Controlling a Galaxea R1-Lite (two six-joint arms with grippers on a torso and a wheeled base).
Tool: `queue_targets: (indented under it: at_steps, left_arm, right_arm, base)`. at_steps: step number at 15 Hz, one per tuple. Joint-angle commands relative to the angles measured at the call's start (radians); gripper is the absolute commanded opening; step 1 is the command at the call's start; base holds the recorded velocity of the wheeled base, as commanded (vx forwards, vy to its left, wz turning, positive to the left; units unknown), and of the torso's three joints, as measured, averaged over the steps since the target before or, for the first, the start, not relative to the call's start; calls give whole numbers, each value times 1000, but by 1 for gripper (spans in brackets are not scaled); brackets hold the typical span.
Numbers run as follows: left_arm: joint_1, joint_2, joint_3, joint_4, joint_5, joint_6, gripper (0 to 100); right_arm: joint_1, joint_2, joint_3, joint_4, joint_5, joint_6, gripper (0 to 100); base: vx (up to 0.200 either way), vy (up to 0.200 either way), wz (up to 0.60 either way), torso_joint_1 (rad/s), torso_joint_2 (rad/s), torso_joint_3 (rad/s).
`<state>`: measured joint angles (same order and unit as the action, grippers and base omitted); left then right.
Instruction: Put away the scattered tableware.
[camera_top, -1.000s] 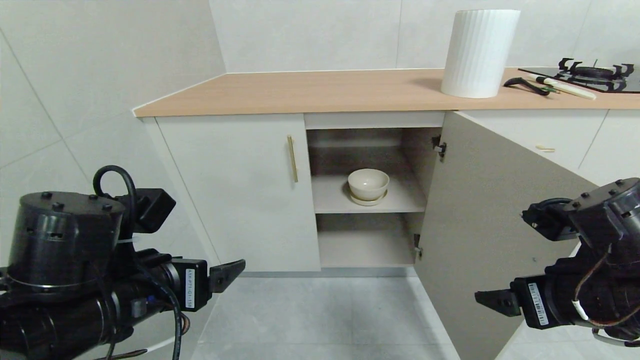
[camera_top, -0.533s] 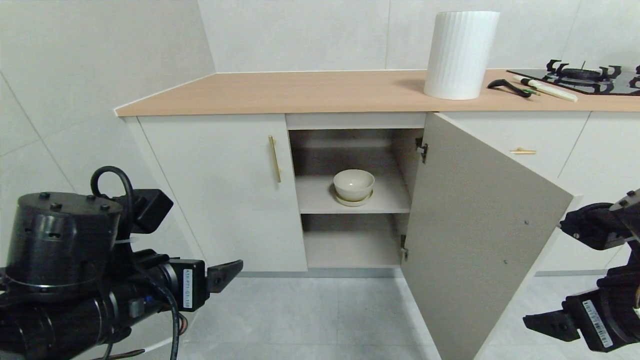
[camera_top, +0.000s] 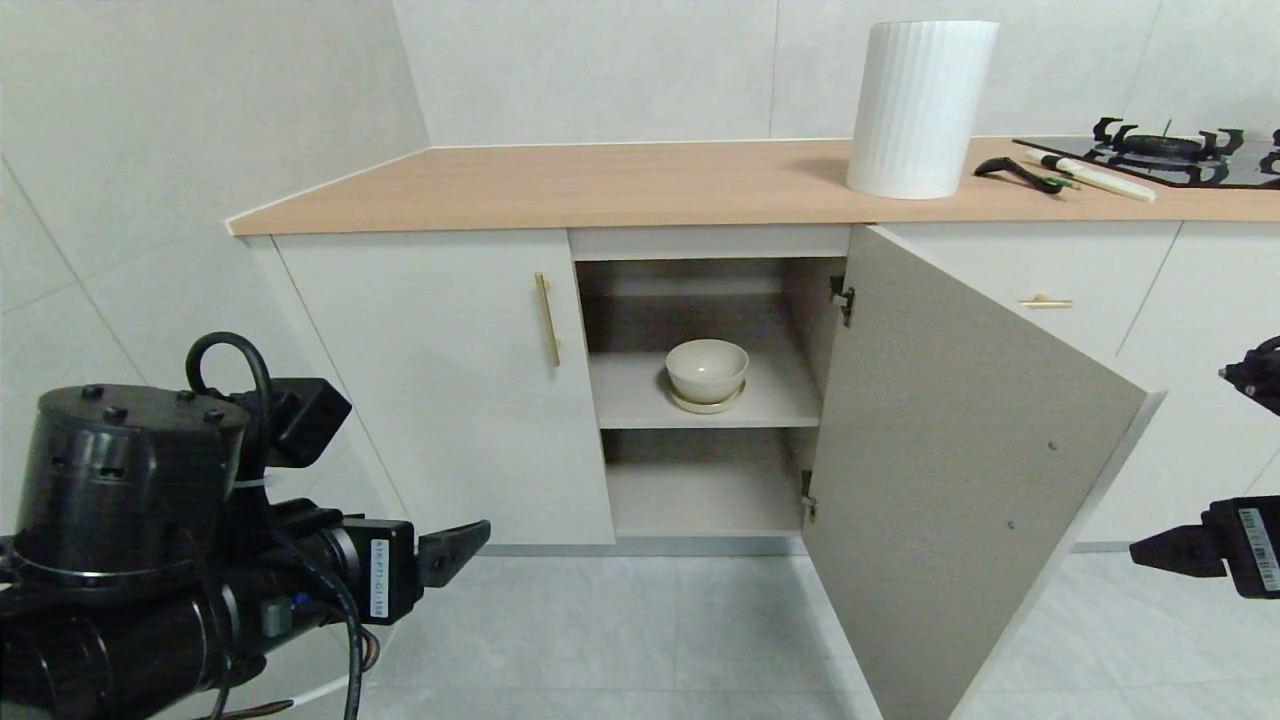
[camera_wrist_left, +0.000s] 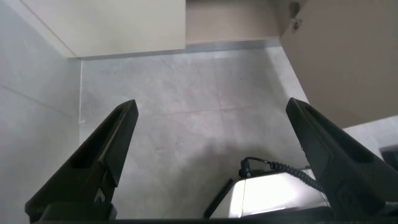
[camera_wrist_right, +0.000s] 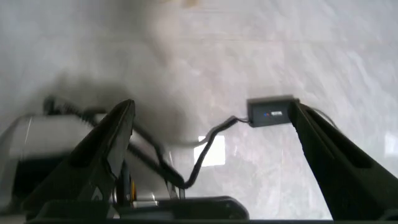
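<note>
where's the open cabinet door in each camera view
head view: the open cabinet door stands right of centre, beside the shelf holding the bowl.
left wrist view: its inner face rises past the open left gripper.
right wrist view: floor tiles beneath the open right gripper.
shared landmark: the grey floor tiles.

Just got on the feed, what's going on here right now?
Nothing is being held at this moment. The left gripper and the right gripper hang low over the floor, both open and empty. The cabinet door stands wide open, and a bowl sits on a small plate on the upper shelf inside. Up on the countertop, utensils lie beside a tall white ribbed container, not yet put away.
</note>
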<state>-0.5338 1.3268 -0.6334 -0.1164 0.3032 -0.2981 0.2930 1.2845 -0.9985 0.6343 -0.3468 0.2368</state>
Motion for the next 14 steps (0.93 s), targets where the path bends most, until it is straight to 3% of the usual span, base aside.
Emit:
queue_targets:
  at_steps: [1,5,14]
  left_arm:
    - [0,2,1,0,1,0,100]
    - [0,2,0,0,-1,-1,100]
    - [0,5,0,0,1,-1,100]
  right_arm:
    - [-107,21,-12,-28,0,-36,100]
    - [-253,101,-5,-177,6,-80,100]
    - [-244,223,1,-360,15,15,100]
  base:
    - [0,0,0,0,0,0]
    - [0,0,0,0,0,0]
    - [0,0,0,0,0,0]
